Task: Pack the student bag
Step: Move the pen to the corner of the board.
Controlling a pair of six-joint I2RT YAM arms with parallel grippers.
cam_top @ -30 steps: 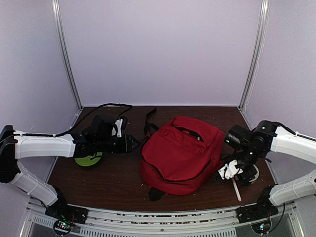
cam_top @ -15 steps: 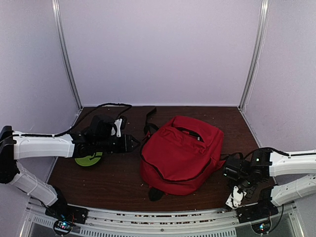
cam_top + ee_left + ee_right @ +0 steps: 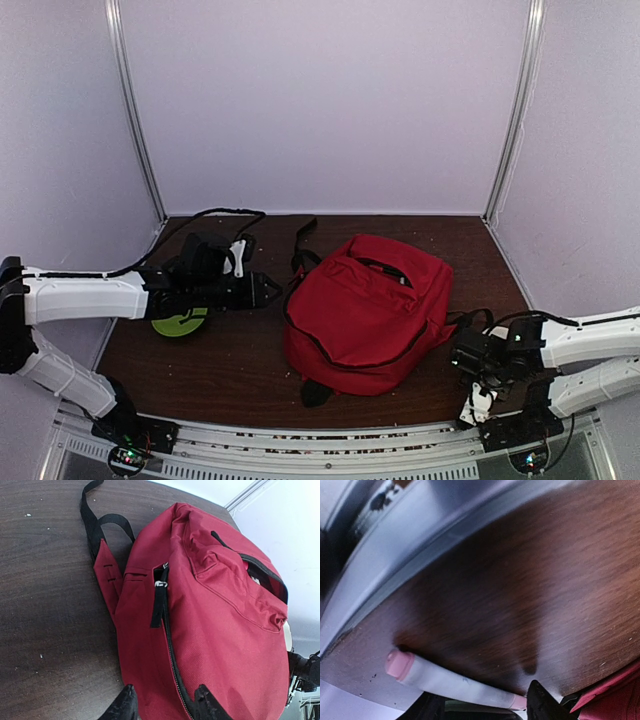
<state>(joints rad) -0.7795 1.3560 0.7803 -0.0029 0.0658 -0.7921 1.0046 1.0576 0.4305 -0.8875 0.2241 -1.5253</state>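
"Looking past the left gripper (image 3: 268,291), what do we see?"

"We see the student bag (image 3: 370,310) straight ahead of it, lying flat on the table (image 3: 230,370). The fingers stand parted and clasp nothing. In the wrist view the bag's near side and its black zipper (image 3: 170,650) run between their tips. Off to one side of those fingers lie the dark straps (image 3: 95,525), and the bag's top opening (image 3: 265,575) gapes at its far end."

"And behind that hand?"

"We find a green disc (image 3: 180,323) on the table under the forearm, and a black cable (image 3: 215,213) looping off behind it."

"What do we make of the right gripper (image 3: 485,709)?"

"It hangs low over the near corner of the table, with the bag off to its side and a red corner just beside one finger. Its fingers are spread. A white marker (image 3: 455,684) with a pink cap (image 3: 398,663) lies on the wood across their tips; we cannot tell whether they touch it. Beyond the marker we see the table's metal edge rail (image 3: 420,545)."
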